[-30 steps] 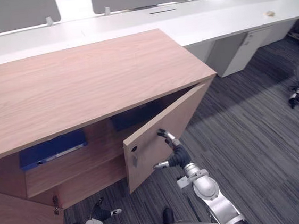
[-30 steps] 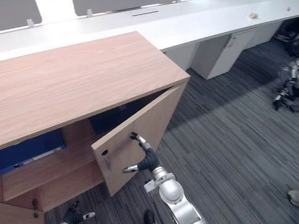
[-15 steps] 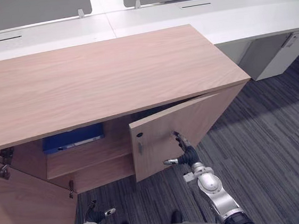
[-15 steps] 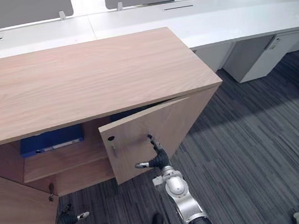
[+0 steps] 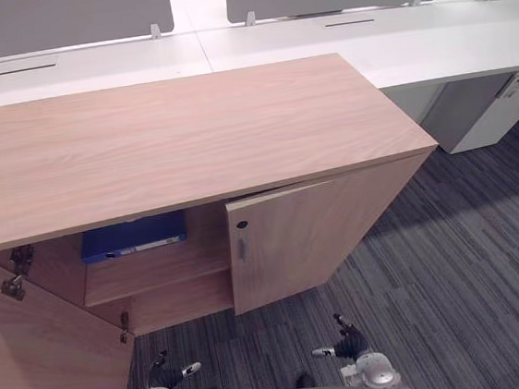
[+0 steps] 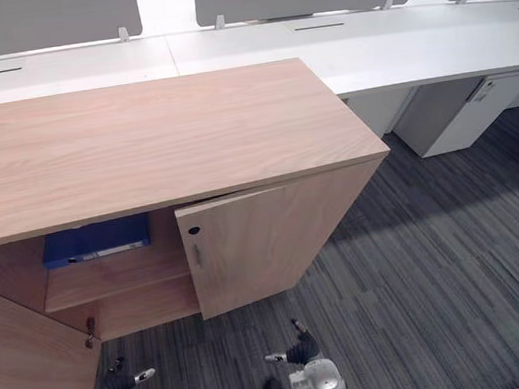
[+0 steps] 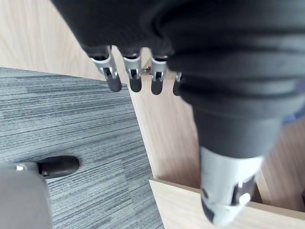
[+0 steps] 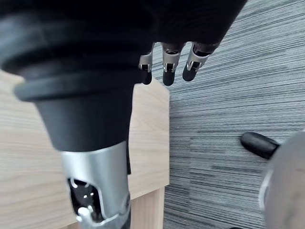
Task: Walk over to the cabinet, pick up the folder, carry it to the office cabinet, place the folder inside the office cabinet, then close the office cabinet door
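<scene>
The wooden office cabinet (image 5: 179,138) stands before me. A blue folder (image 5: 134,237) lies on its shelf in the left compartment. The right door (image 5: 288,243) is almost shut, with a small handle near its left edge. The left door (image 5: 35,357) swings wide open at the lower left. My right hand (image 5: 349,343) hangs low over the carpet in front of the right door, apart from it, with its fingers (image 8: 167,69) straight and nothing in it. Down by the open left door, my left hand (image 5: 167,376) is open too, its fingers (image 7: 128,81) holding nothing.
A long white desk (image 5: 429,42) with grey partitions runs behind the cabinet. A white drawer unit (image 5: 488,115) stands under it at the right. Grey striped carpet (image 5: 462,266) spreads to the right and in front.
The right door has swung from half open to almost shut. My right hand has left the door and dropped low. The camera has shifted, so the cabinet sits more centred.
</scene>
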Controlling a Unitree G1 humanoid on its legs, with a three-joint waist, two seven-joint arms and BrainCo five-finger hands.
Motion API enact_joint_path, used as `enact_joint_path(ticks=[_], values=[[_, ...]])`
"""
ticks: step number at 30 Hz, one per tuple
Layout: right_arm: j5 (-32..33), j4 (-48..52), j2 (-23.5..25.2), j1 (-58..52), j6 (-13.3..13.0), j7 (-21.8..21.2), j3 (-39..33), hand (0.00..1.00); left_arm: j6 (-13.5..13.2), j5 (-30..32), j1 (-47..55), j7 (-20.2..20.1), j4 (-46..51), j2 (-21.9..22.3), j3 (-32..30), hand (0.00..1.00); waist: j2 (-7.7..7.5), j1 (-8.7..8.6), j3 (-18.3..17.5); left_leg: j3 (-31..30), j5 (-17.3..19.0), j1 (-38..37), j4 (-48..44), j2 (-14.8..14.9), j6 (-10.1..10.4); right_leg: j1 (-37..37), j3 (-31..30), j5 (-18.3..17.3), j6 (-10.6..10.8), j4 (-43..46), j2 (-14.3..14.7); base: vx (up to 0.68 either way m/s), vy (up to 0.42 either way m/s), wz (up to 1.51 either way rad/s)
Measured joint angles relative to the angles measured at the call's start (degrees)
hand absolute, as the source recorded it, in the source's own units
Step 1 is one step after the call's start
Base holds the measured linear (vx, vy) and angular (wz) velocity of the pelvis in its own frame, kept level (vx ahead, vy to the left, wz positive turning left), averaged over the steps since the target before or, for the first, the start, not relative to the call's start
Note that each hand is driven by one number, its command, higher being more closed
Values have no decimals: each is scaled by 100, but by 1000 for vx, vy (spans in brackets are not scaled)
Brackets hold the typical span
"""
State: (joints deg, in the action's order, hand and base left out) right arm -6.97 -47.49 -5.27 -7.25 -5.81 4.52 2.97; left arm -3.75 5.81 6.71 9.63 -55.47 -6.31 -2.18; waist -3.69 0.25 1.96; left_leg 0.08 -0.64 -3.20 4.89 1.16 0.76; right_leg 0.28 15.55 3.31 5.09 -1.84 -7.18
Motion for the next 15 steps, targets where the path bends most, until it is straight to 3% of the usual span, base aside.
enact_joint_path(ticks=[15], values=[[109, -796, 56, 133, 234, 238, -810, 0, 0, -129, -50, -5, -177, 21, -68, 0, 4, -81, 37, 359, 27, -114, 6, -9, 18, -53, -392, 25, 19, -20, 11, -36, 3, -10]])
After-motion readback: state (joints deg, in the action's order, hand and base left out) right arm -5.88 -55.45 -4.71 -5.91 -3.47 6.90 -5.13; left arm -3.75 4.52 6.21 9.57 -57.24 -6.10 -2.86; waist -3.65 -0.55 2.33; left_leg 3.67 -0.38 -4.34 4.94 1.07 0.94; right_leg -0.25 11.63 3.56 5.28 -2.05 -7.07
